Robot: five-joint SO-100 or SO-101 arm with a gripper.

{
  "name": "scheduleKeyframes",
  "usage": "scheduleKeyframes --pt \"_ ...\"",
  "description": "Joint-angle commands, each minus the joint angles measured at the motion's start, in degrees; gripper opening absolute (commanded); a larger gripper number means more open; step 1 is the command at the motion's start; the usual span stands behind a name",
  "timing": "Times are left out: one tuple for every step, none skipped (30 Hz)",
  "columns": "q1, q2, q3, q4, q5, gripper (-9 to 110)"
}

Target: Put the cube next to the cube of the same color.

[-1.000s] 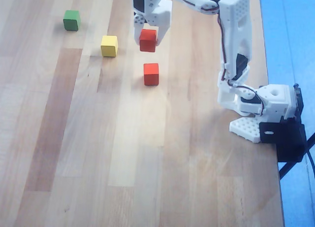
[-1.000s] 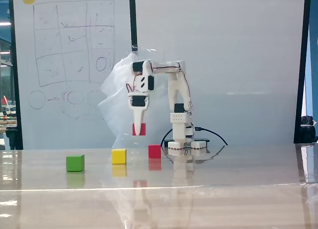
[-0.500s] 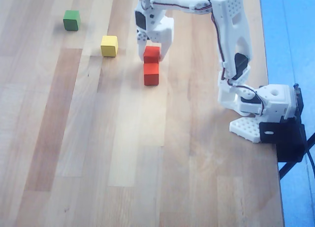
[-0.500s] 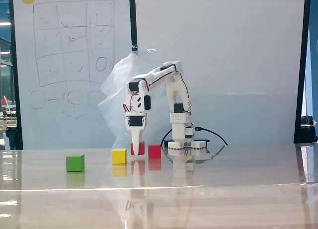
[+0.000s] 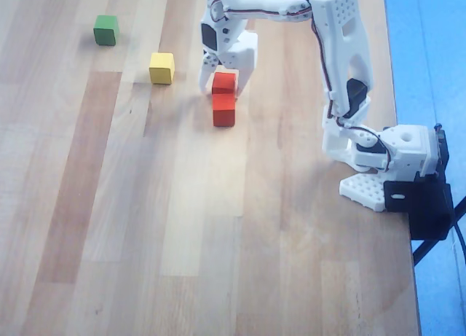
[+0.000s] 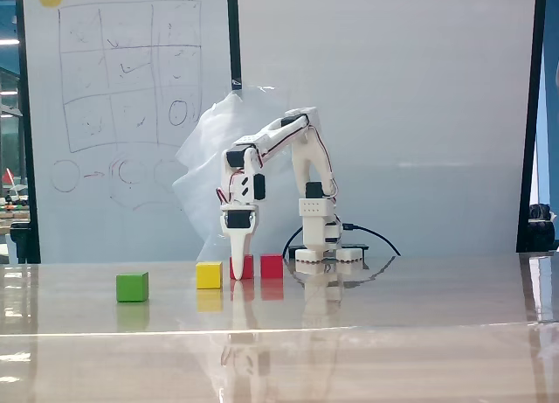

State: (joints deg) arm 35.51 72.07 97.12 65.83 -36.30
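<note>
Your pincer (image 5: 223, 88) stands tip-down with its fingers spread either side of the upper red cube (image 5: 223, 81), near the far edge of the bench; from the overhead view you cannot tell whether the fingers press on it or have let go. That cube sits just beside the second red cube (image 5: 224, 111), with a small gap between them, so the pair looks matched, with the yellow cube (image 5: 162, 68) and green cube (image 5: 105, 30) well apart toward the far left corner. From the fixed view the lowered finger (image 6: 238, 254) covers part of one red cube, hiding the contact.
</note>
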Motion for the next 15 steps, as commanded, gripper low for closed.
scheduleKeyframes --pt "0.44 6.77 -0.97 3.52 0.09 34" --pt "0.44 8.79 -1.05 5.54 0.09 34" --pt "0.44 10.90 -1.14 7.29 0.18 33" --pt "0.44 13.10 -1.14 8.61 0.18 33" --pt "0.35 15.12 -1.23 10.02 0.18 32" --pt "0.26 17.40 -1.32 11.07 0.18 31" --pt "0.00 19.78 -1.76 12.66 0.18 31" --pt "-0.09 22.32 -2.02 13.62 0.26 30" --pt "-0.26 24.79 -2.29 14.68 0.26 29" --pt "-0.44 27.25 -2.81 16.17 0.35 28" --pt "-0.53 29.71 -3.16 17.84 0.35 28" --pt "-0.70 32.08 -3.43 19.69 0.44 27" --pt "-1.23 34.19 -3.69 21.53 0.53 26" --pt "-2.29 36.21 -3.87 23.03 1.05 24" --pt "-3.60 38.23 -3.87 23.91 2.20 23"
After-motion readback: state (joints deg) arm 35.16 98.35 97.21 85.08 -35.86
